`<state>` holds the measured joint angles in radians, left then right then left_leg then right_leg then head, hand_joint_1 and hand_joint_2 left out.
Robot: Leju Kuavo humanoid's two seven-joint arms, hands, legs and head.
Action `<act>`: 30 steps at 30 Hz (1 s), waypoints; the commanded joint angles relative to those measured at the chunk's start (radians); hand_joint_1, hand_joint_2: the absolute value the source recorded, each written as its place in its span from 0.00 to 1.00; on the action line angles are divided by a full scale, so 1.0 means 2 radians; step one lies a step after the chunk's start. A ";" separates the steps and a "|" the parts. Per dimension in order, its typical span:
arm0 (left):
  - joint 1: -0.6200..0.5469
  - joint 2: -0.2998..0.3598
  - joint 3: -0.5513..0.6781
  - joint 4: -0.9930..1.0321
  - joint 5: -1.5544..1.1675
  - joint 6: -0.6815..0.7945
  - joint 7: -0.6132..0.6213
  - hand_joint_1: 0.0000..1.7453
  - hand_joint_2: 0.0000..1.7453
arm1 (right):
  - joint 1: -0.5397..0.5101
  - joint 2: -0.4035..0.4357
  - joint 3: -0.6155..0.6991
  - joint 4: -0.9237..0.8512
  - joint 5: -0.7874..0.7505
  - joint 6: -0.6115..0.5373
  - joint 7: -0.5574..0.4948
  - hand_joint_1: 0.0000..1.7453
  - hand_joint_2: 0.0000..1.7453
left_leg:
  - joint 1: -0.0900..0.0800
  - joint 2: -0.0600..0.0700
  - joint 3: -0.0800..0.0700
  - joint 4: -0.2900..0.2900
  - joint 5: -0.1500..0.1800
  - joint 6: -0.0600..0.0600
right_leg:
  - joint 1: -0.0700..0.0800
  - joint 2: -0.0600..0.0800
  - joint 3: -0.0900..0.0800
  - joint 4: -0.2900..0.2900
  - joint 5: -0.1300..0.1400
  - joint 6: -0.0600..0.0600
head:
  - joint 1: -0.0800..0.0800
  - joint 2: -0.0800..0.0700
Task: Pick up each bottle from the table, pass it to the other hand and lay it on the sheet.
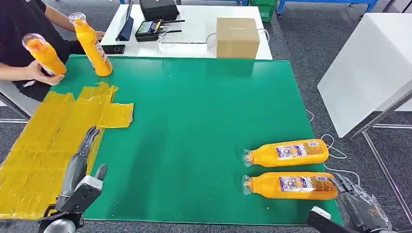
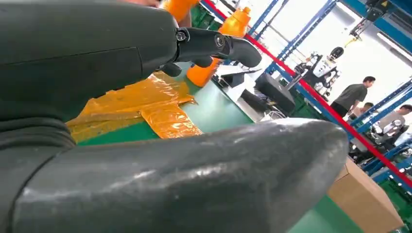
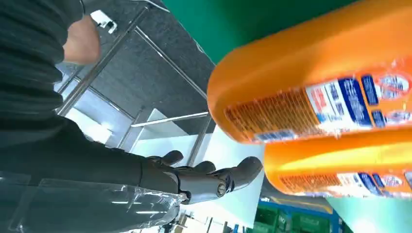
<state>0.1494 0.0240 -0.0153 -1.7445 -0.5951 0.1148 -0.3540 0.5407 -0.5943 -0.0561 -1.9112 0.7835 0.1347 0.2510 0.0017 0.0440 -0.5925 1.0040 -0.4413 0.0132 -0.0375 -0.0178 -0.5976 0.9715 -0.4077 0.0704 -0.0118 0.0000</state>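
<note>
Two orange bottles lie on their sides on the green table point(image 1: 194, 121) at the front right, the near bottle point(image 1: 290, 185) and the far bottle point(image 1: 286, 153), caps pointing left. My right hand point(image 1: 362, 206) is open just right of the near bottle's base, holding nothing; in the right wrist view its fingers point(image 3: 209, 177) stretch beside the near bottle point(image 3: 316, 82). My left hand point(image 1: 80, 167) is open and empty over the edge of the yellow sheet point(image 1: 53, 136) at the front left. A person at the back left holds two more orange bottles point(image 1: 43, 53) point(image 1: 91, 44).
A cardboard box point(image 1: 236, 37), a phone and black devices point(image 1: 150, 26) sit on the white table behind. A white panel point(image 1: 364, 63) and metal frame stand to the right. Cables point(image 1: 335, 150) trail off the table's right edge.
</note>
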 commanded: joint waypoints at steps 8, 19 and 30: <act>-0.014 -0.006 -0.004 0.012 0.004 -0.014 0.003 0.00 0.00 | -0.093 0.027 0.041 0.055 0.022 0.029 -0.017 0.00 1.00 | 0.001 -0.001 0.002 0.000 0.000 -0.001 | 0.001 0.001 0.002 -0.001 0.000 -0.002 | 0.000 0.000; -0.022 -0.007 -0.008 0.018 0.006 -0.018 0.003 0.00 0.00 | -0.131 0.027 0.072 0.088 0.024 0.041 -0.017 0.00 1.00 | 0.001 -0.002 0.002 0.000 0.000 0.000 | 0.001 0.000 0.002 -0.001 0.000 -0.002 | 0.000 0.000; -0.027 -0.007 -0.010 0.024 0.008 -0.020 0.003 0.00 0.00 | -0.164 0.028 0.098 0.115 0.029 0.049 -0.018 0.00 1.00 | 0.001 0.000 0.001 0.000 0.000 0.000 | 0.001 0.001 0.001 -0.001 0.000 -0.001 | 0.000 0.000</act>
<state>0.1291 0.0114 -0.0156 -1.7445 -0.5821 0.0832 -0.3536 0.3113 -0.5715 0.0610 -1.7906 0.8335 0.2098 0.2224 0.0017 0.0444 -0.5931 1.0040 -0.4410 0.0131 -0.0375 -0.0176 -0.5976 0.9716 -0.4077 0.0704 -0.0118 0.0000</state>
